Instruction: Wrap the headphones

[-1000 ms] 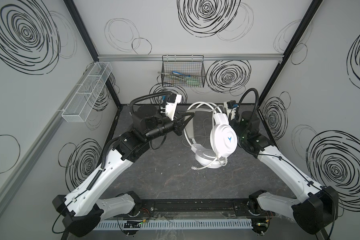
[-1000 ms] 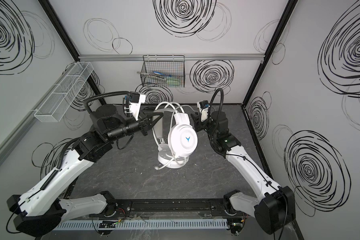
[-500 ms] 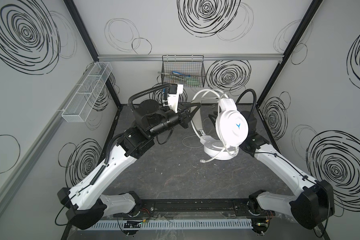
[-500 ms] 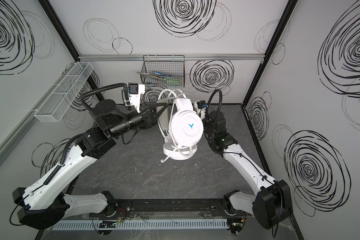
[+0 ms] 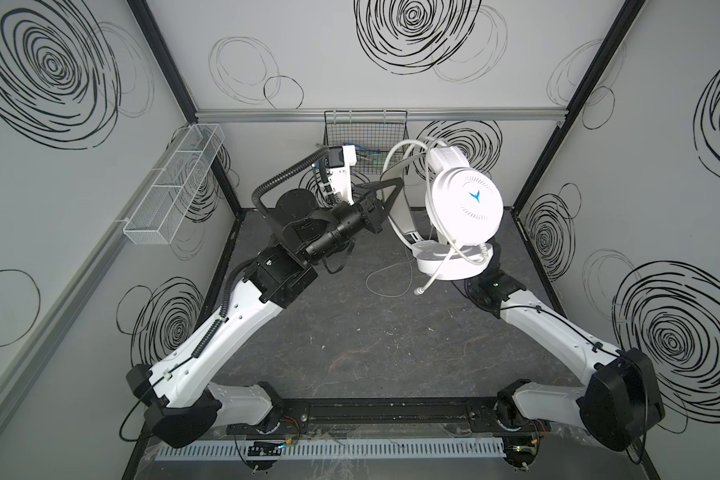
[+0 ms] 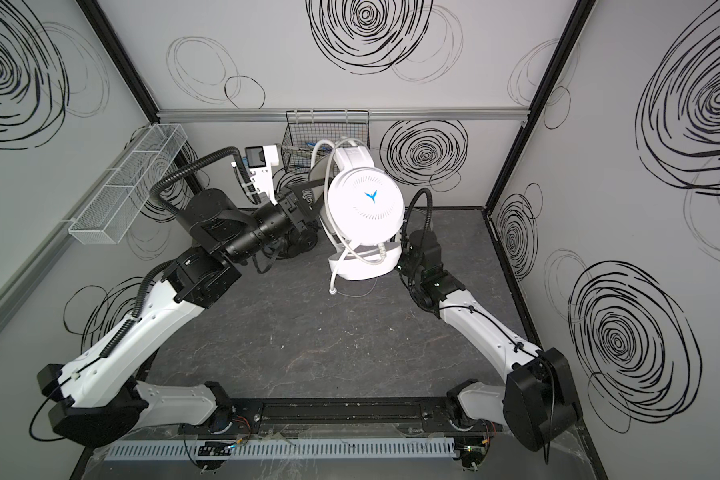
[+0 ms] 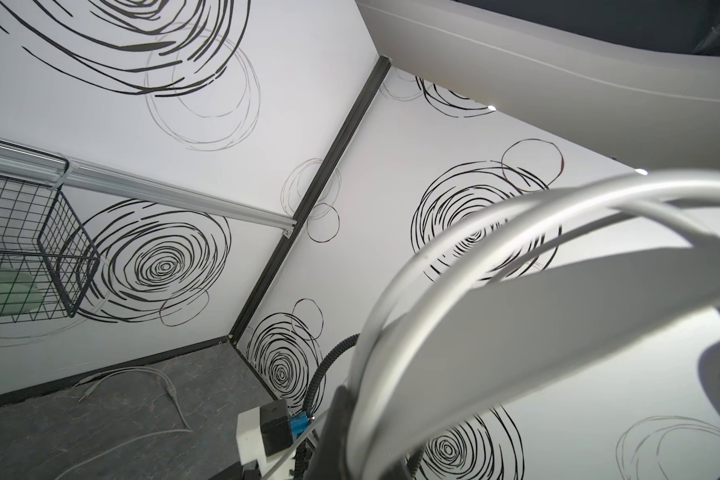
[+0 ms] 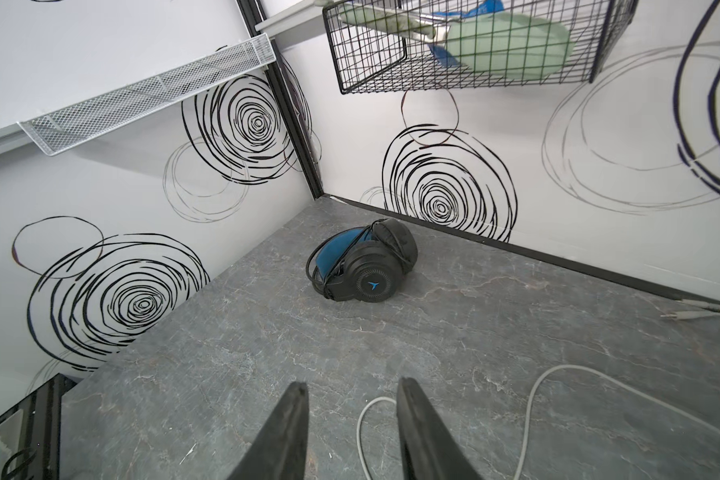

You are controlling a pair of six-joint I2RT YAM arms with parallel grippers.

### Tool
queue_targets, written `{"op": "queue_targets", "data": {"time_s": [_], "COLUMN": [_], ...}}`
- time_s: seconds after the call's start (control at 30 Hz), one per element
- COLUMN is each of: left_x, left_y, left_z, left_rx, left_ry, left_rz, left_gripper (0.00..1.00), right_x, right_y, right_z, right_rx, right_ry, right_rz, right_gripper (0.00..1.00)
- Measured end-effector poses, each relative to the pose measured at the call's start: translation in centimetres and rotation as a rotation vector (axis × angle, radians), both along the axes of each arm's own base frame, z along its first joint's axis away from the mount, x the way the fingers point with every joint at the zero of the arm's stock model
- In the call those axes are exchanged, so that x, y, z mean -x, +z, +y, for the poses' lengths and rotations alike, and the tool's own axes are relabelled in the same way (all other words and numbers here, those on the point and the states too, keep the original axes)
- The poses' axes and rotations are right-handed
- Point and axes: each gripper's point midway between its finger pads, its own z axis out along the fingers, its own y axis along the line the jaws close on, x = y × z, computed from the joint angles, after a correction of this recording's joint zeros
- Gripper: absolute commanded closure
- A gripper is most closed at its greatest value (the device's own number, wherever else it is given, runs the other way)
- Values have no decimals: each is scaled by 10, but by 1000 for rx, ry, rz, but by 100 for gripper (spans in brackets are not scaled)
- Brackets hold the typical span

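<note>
The white headphones hang in the air, blue logo facing up. My left gripper is shut on their headband. White cable loops lie over the headband and across the lower ear cup. The rest of the cable trails on the floor. In both top views the right gripper is hidden behind the white headphones. In the right wrist view my right gripper is open above the floor, holding nothing. The black headphones lie by the back wall.
A black wire basket with green items hangs on the back wall. A white mesh shelf is fixed to the left wall. The floor is dark grey marble.
My left gripper has carried the white headphones up, toward the back wall. The right arm has drawn back beneath them.
</note>
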Motion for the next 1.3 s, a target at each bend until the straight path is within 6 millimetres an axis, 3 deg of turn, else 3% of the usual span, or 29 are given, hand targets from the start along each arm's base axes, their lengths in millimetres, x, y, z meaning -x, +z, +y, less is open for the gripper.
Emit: {"op": "queue_targets", "data": {"time_s": [0.4, 0.5, 0.63, 0.7, 0.87, 1.13, 1.3], "left_x": [-14, -19, -34, -45, -72, -100, -126], "left_y": [7, 7, 9, 7, -3, -32, -67], "left_z": [14, 19, 42, 63, 107, 132, 148], "left_rx": [34, 42, 73, 100, 166, 155, 87], "left_ry": [40, 54, 115, 178, 339, 531, 687], "left_rz": [9, 15, 36, 62, 136, 269, 338], "left_gripper": [100, 100, 100, 100, 100, 100, 100], "right_x": [5, 6, 10, 13, 34, 69, 89], "right_y": [-13, -14, -14, -15, -23, -39, -50], "right_z": [13, 15, 20, 24, 44, 70, 81], "right_rx": [-19, -22, -24, -21, 19, 143, 231], "right_ry": [45, 53, 76, 89, 158, 270, 312], "right_rz": [33, 36, 39, 40, 53, 73, 70], "right_gripper": [75, 87, 100, 100, 100, 100, 100]}}
